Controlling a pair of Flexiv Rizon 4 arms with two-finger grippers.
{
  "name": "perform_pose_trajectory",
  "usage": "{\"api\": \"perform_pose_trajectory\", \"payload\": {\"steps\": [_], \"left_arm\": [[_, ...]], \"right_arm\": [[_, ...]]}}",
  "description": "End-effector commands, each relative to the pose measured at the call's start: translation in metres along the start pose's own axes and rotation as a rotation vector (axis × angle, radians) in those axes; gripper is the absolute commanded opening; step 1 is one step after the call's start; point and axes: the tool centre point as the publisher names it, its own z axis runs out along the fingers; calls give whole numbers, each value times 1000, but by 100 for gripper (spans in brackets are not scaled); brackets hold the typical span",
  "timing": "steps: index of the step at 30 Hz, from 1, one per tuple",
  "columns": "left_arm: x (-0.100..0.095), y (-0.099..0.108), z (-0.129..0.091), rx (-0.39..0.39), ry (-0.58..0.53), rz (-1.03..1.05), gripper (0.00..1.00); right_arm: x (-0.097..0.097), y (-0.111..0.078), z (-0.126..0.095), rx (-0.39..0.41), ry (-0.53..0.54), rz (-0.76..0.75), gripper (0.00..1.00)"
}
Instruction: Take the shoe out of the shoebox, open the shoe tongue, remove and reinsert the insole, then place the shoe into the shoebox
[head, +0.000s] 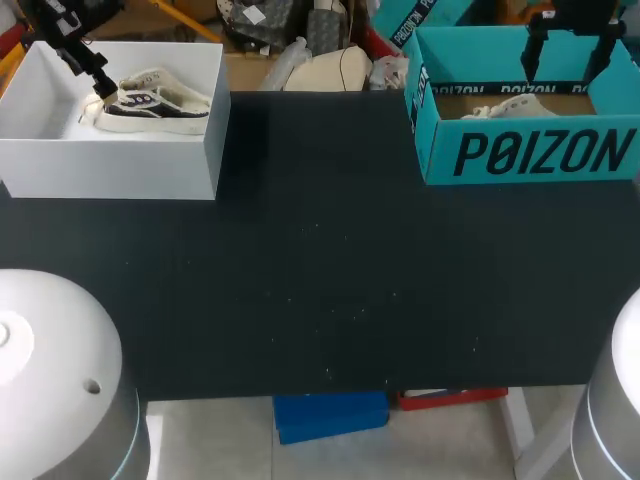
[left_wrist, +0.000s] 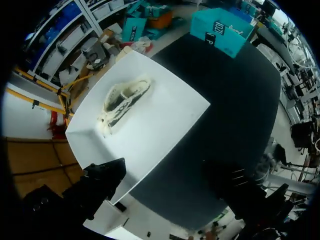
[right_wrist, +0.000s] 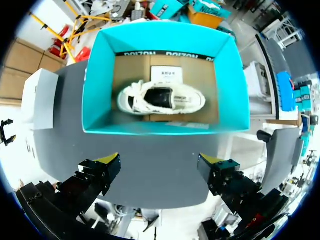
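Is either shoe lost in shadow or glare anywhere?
Head view: the front wall of the teal shoebox shades and mostly hides its white shoe. Right wrist view: that shoe is evenly lit. Left wrist view: white box bright, dark-and-cream shoe readable.

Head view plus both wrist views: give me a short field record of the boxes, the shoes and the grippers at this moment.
white box: far left of the table
in it: dark-and-cream shoe
teal shoebox: far right
in it: white shoe, upright
left gripper: open, above the white box, holding nothing
right gripper: open, above the teal shoebox, holding nothing
stage: neither shoe is lifted out
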Motion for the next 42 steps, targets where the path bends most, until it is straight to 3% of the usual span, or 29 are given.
{"api": "perform_pose_trajectory", "payload": {"steps": [1,8,9,10,12,14,15,16,30,36,42], "left_arm": [[-19,-1,19,45,-41,651,100],[-69,-11,51,-44,22,784,98],[-75,-13,55,-62,14,804,83],[-80,-16,59,-68,23,816,78],[-88,-22,66,-78,58,863,77],[-96,-30,75,-101,42,897,63],[-99,-35,79,-101,53,904,50],[-102,-39,84,-106,58,914,47],[-137,-101,147,-107,78,888,50],[-143,-115,175,-111,92,860,53],[-139,-117,203,-121,122,842,47]], "right_arm": [[0,0,-1,1,-1,0,100],[0,0,-1,1,-1,0,100],[0,0,-1,1,-1,0,100],[0,0,-1,1,-1,0,100],[0,0,-1,1,-1,0,100],[0,0,-1,1,-1,0,100],[0,0,-1,1,-1,0,100],[0,0,-1,1,-1,0,100],[0,0,-1,1,-1,0,100],[0,0,-1,1,-1,0,100],[0,0,-1,1,-1,0,100]]}}
